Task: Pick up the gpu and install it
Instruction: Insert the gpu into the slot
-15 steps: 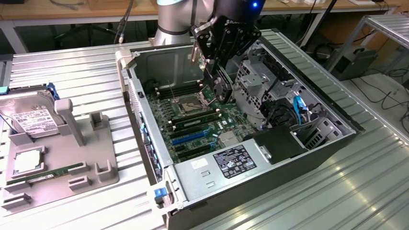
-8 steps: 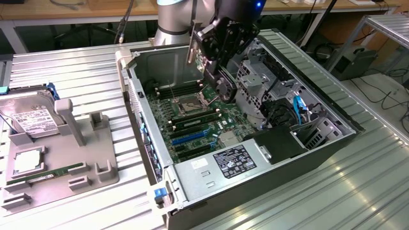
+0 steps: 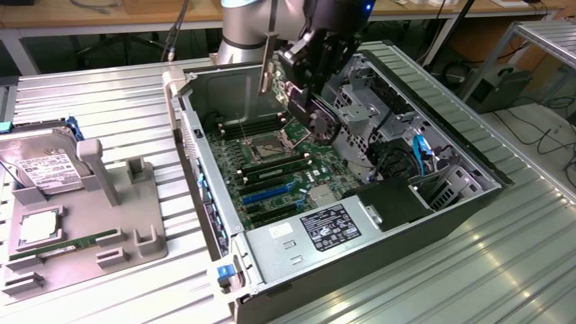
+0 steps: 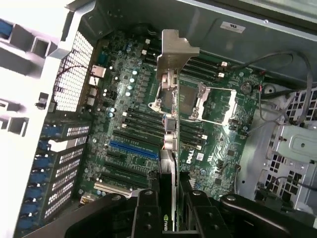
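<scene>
"So where is the gpu (image 4: 170, 139) now?"

"Off the desk (image 3: 108, 101), held edge-on above the motherboard (image 4: 133, 99) inside the open case (image 3: 468, 196). It looks clear of every slot on the motherboard. The claw (image 4: 170, 196) is clamped on it, a finger (image 4: 147, 208) against each face, and the silvery bracket (image 4: 173, 49) stands clear of the grip."

"How will it likely handle?"

"Stiff and fairly light, by the look of it, so it should not sag. It seems fragile, though: the cooler and small parts would not take hard squeezing. The flat faces are the sensible hold, as the claw has them, which leaves the connector edge and the bracket free."
</scene>
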Controlling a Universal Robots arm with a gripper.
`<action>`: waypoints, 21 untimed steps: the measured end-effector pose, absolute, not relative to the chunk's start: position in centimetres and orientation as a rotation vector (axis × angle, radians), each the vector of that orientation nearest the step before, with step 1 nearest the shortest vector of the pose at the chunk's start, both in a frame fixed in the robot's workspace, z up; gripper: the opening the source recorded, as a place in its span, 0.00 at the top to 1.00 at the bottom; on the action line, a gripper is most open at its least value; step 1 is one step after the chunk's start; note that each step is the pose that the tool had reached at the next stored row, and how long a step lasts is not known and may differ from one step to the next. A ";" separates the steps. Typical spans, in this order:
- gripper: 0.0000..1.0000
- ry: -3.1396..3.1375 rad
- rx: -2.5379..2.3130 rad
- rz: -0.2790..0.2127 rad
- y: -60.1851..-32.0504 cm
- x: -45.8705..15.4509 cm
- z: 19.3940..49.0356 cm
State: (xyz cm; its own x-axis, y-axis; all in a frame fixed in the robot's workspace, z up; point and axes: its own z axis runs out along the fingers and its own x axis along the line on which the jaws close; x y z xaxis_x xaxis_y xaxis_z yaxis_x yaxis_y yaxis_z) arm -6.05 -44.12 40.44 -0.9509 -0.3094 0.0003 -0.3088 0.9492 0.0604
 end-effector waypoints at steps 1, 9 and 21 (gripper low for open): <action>0.74 -3.086 0.527 -0.093 -44.1 -6.0 40.4; 0.74 -3.028 0.807 -0.089 -44.1 -6.0 40.0; 0.74 -2.872 1.265 -0.081 -44.1 -6.0 39.3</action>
